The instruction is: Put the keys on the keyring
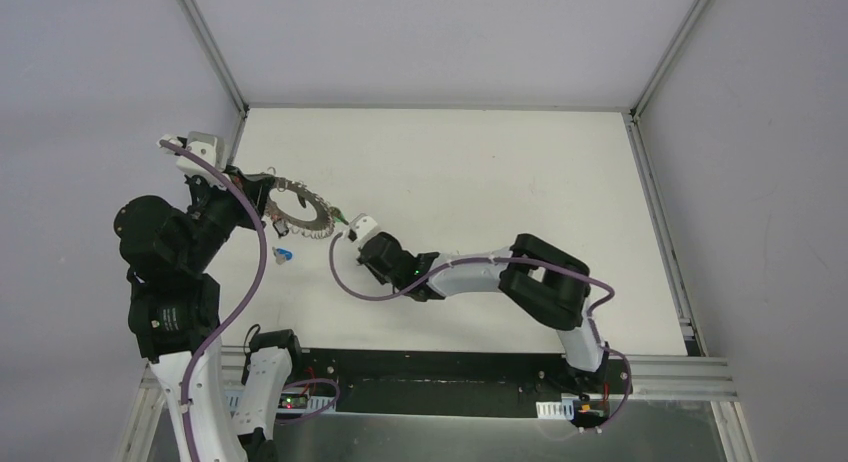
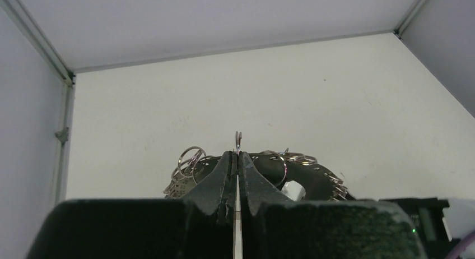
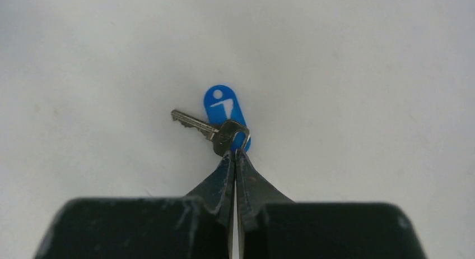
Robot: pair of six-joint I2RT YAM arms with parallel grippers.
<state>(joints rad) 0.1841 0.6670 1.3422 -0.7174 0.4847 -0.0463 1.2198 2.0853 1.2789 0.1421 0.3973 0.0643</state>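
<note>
The keyring (image 1: 300, 210), a grey ring edged with small wire loops, is held off the table at the left. In the left wrist view it (image 2: 313, 177) sits just past my fingertips. My left gripper (image 2: 237, 153) is shut on one upright loop of it; it also shows in the top view (image 1: 266, 204). My right gripper (image 3: 235, 152) is shut near a metal key with a blue tag (image 3: 225, 107). In the top view this gripper (image 1: 345, 223) is at the keyring's right edge. This blue and white key (image 1: 283, 254) lies on the table below the keyring.
The white table (image 1: 480, 182) is walled by grey panels at the back and both sides. A metal rail (image 1: 650, 367) runs along its near edge. A purple cable (image 1: 262, 252) hangs from the left arm.
</note>
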